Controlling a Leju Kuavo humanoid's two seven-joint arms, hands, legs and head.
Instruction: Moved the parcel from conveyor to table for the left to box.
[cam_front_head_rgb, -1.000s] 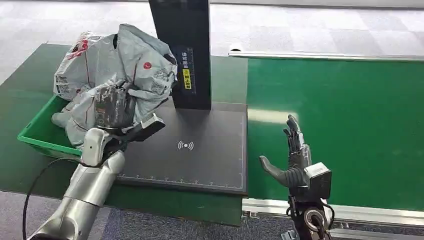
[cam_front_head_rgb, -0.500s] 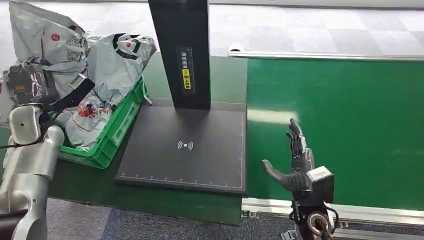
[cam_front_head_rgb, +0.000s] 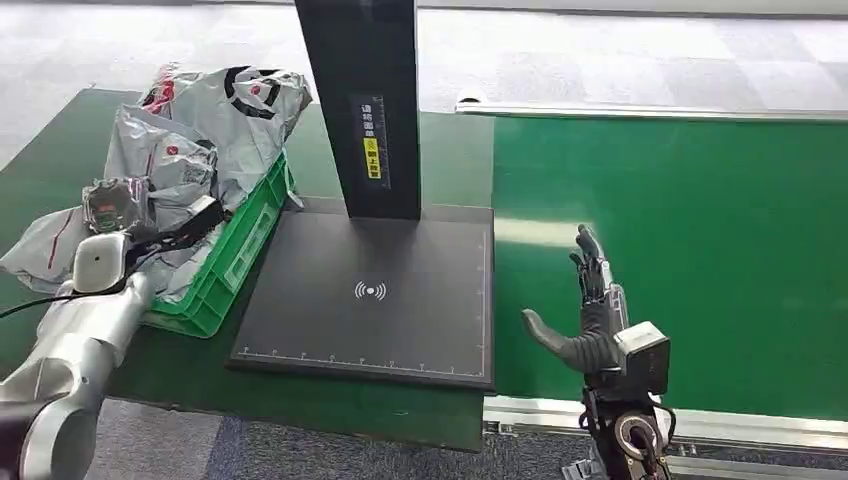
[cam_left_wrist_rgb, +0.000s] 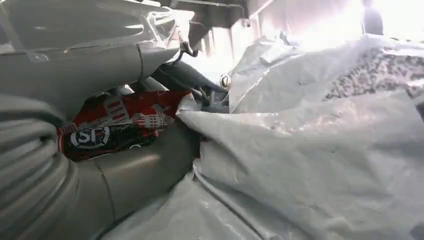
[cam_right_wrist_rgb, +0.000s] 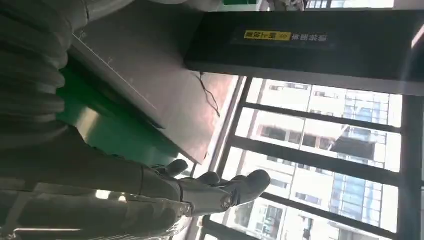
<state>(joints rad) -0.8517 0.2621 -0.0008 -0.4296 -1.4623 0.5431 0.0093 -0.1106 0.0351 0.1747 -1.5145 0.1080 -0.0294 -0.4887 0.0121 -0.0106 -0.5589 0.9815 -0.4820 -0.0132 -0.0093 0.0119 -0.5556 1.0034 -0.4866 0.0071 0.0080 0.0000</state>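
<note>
A crumpled grey parcel (cam_front_head_rgb: 165, 160) with a red dot lies on the pile in the green crate (cam_front_head_rgb: 235, 255) at the left. My left hand (cam_front_head_rgb: 115, 205), wrapped in clear plastic, sits low against the parcel's near side and is letting it go. In the left wrist view a fold of the parcel (cam_left_wrist_rgb: 310, 150) lies against the thumb of that hand (cam_left_wrist_rgb: 125, 165). My right hand (cam_front_head_rgb: 590, 320) stands open and upright over the near edge of the green conveyor belt (cam_front_head_rgb: 700, 250), holding nothing; in the right wrist view this hand (cam_right_wrist_rgb: 200, 195) has its fingers straight.
Another grey parcel (cam_front_head_rgb: 240, 100) fills the crate's far end, and the other end of the red-dotted one hangs over its left side. A black scan pad (cam_front_head_rgb: 370, 290) with a tall black column (cam_front_head_rgb: 365, 100) lies between crate and belt.
My left hand has carried the parcel from in front of the column out to the left, up, and then down onto the crate's pile. The right hand has stayed where it was.
</note>
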